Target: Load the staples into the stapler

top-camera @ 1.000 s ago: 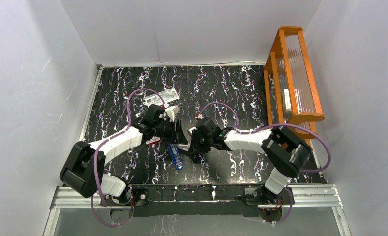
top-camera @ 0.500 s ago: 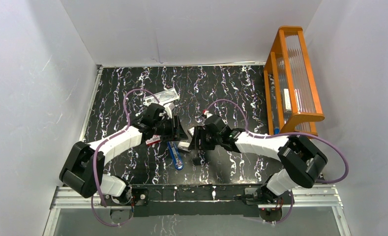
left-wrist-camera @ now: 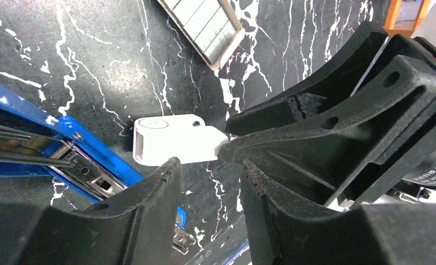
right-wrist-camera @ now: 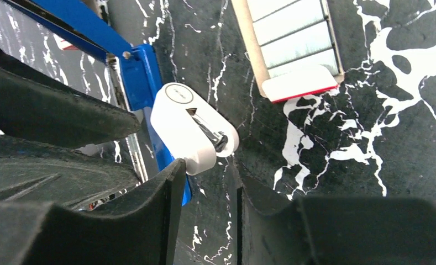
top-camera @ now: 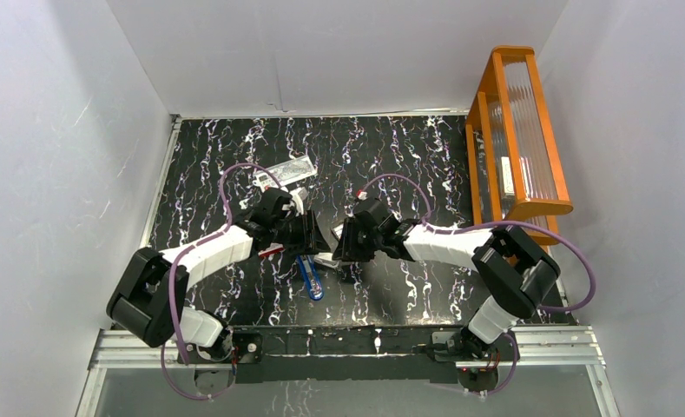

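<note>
The blue hand stapler lies open at centre frame, partly hidden by the left gripper, which stands narrowly parted, empty. The right gripper touches a small white plastic block, grip unclear. The cardboard tray of silvery staples is cut off at the top edge. Black marbled tabletop, white walls.

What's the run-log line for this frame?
stapler: lying open | staples: in tray, unloaded | left claw: open, empty | right claw: tips at white piece, grip unclear
</note>
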`<state>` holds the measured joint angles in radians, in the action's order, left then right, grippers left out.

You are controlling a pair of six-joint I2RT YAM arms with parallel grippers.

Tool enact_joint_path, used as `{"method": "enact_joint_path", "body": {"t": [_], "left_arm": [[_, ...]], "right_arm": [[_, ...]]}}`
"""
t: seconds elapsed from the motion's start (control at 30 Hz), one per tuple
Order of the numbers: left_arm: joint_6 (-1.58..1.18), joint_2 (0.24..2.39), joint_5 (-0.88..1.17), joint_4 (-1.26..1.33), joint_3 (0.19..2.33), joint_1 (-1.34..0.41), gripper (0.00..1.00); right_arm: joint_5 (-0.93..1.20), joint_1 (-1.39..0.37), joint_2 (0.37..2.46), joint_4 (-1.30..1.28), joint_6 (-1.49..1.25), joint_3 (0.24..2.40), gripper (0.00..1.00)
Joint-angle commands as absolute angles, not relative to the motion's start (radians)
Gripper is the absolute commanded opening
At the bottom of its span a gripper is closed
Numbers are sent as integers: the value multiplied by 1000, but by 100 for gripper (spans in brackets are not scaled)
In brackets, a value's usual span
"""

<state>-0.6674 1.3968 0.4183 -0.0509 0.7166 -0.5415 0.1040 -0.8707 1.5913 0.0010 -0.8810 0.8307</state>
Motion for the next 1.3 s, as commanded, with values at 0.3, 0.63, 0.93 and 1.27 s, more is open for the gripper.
{"method": "enact_joint_path", "body": {"t": [0.3, 0.63, 0.93, 1.27], "left_arm": [[-655, 1414, 412, -47, 696, -558, 38], [-649, 1431, 398, -66, 701, -562, 35], [-636, 1437, 374, -101, 716, -568, 33], [-543, 1294, 260, -174, 816, -566, 40]], "right_arm": [[96, -868, 1634, -60, -885, 850, 33], [119, -868, 1679, -106, -872, 839, 24], [27, -877, 1699, -194, -864, 887, 23], [34, -883, 1581, -200, -674, 1051, 30]]}}
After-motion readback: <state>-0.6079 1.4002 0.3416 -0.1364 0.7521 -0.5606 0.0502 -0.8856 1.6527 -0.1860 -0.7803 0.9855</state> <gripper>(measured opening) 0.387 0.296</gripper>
